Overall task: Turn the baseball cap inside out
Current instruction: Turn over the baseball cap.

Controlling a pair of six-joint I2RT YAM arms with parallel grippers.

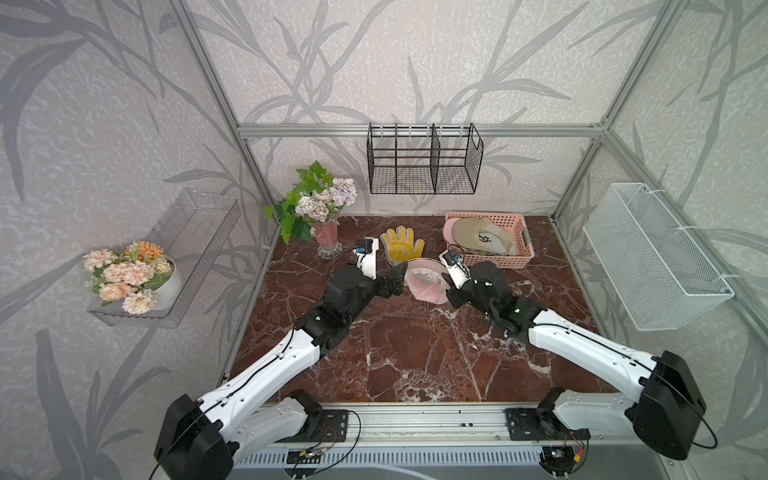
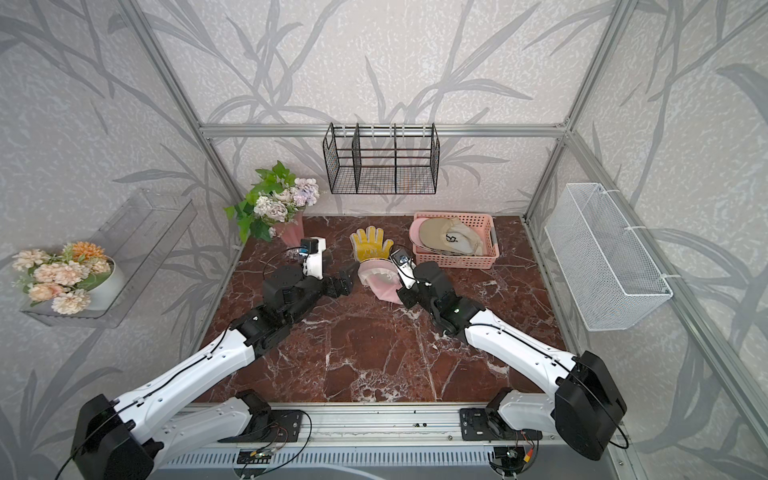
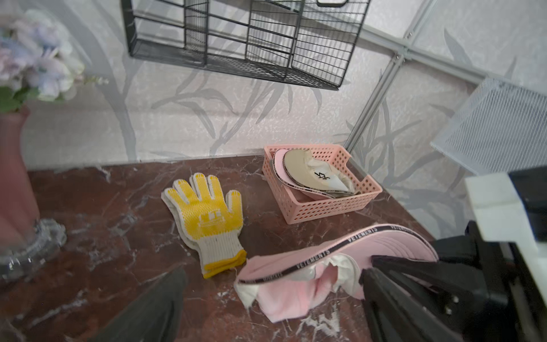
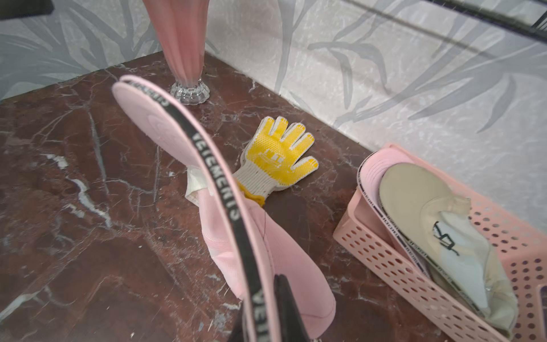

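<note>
Pinching the pink baseball cap (image 1: 424, 283) by its banded brim, our right end effector (image 4: 260, 319) is clamped narrow, while our left end effector (image 1: 398, 279) stands wide just beside the crumpled crown. The cap is held in the air above the middle of the bench (image 1: 415, 353), in front of the yellow glove (image 1: 402, 245) and the pink basket (image 1: 486, 261). We judge the left should grip the exposed white lining and draw it outward while the right anchors the brim.
</note>
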